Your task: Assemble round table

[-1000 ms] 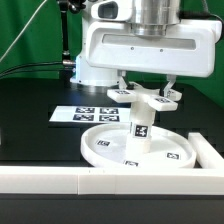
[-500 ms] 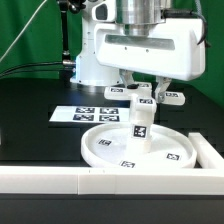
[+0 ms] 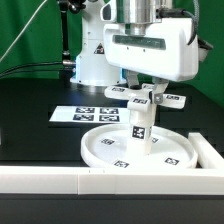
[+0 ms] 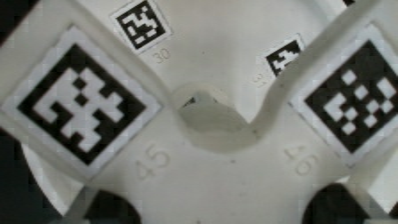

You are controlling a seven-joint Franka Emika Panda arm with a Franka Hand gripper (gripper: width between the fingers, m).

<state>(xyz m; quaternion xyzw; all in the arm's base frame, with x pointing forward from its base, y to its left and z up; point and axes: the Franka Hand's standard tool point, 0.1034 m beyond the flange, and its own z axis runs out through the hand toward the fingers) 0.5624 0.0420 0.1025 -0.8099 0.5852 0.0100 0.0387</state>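
Observation:
The large rimmed round disc lies flat on the black table. The short cylindrical leg stands upright at its centre, a marker on its side. The flat cross-shaped piece sits level on top of the leg. My gripper comes straight down onto it and is shut on the cross-shaped piece at its middle. In the wrist view the cross-shaped piece fills the picture with its markers. My gripper shows only its dark fingertips, one on each side of the piece.
The marker board lies flat behind the disc toward the exterior view's left. A long white border wall runs along the front edge, with another stretch at the exterior view's right, close to the disc.
My gripper has turned about its upright axis, so its body looks narrower now. The cross-shaped piece has turned with it on top of the leg. The disc has turned a little in place.

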